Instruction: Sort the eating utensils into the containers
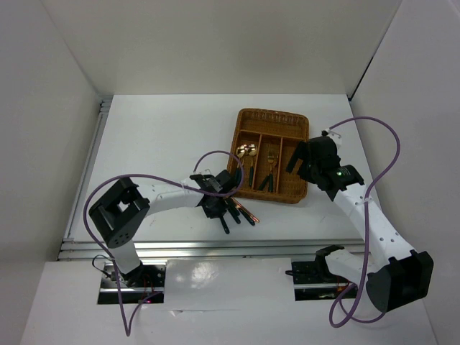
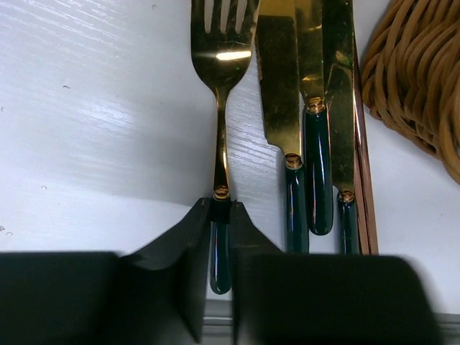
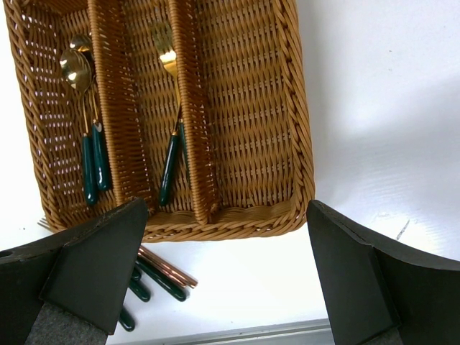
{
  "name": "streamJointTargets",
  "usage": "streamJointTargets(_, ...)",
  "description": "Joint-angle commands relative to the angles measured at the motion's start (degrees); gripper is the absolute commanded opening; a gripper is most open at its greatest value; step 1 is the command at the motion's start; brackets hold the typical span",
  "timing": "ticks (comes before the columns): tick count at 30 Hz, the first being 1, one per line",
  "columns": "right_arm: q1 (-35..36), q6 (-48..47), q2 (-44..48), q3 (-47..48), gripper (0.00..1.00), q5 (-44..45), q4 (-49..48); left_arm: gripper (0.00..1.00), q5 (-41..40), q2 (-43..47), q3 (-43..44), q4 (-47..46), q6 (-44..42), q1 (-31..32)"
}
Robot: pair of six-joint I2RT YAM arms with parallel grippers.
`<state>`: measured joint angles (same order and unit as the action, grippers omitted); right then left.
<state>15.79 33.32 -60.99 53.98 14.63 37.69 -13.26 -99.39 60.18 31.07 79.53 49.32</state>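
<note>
My left gripper (image 2: 221, 212) is shut on the dark green handle of a gold fork (image 2: 221, 108) that lies on the white table. Right of it lie three gold knives (image 2: 316, 165) and brown chopsticks (image 2: 366, 180), next to the wicker tray's edge (image 2: 417, 79). In the top view this gripper (image 1: 215, 203) is at the tray's near left corner. The tray (image 3: 244, 108) holds two spoons (image 3: 75, 72) in the left compartment and forks (image 3: 169, 65) in the middle one. My right gripper (image 3: 226, 212) is open and empty above the tray's near right corner.
The tray (image 1: 273, 112) stands mid-table, right of centre. Loose handles (image 3: 162, 280) and chopstick ends (image 3: 169, 267) lie just in front of its near edge. The table's metal front rail (image 1: 215, 248) runs close in front of them. White walls enclose the table.
</note>
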Motion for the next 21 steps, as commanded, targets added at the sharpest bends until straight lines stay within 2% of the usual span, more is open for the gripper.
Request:
streamJointTargets(1,-0.32,-0.71,0.17,0.08,1.00,1.36,-2.01,0.17,-1.07,-2.11,0.81,3.02,0.28,0.25)
streamJointTargets(5,-0.32,-0.71,1.22,0.08,1.00,1.36,-2.01,0.00,0.07,-3.53,1.43,3.56,-0.42,0.25)
streamJointTargets(8,-0.32,-0.71,1.75,0.60,1.00,1.89,-1.48,0.00,0.07,-3.53,1.43,4.43,-1.74,0.25)
streamJointTargets(11,-0.32,-0.71,1.75,1.13,1.00,1.89,-0.78,0.00,-2.64,0.84,2.65,6.54,-3.41,0.25)
streamJointTargets(19,-0.32,-0.71,1.75,2.18,1.00,1.89,-0.78,0.00,-7.04,12.36,10.82,13.84,-18.42,0.25)
streamJointTargets(21,-0.32,-0.71,1.75,2.19,1.00,1.89,-0.78,0.00,-5.48,13.96,14.41,13.84,-25.69,0.25)
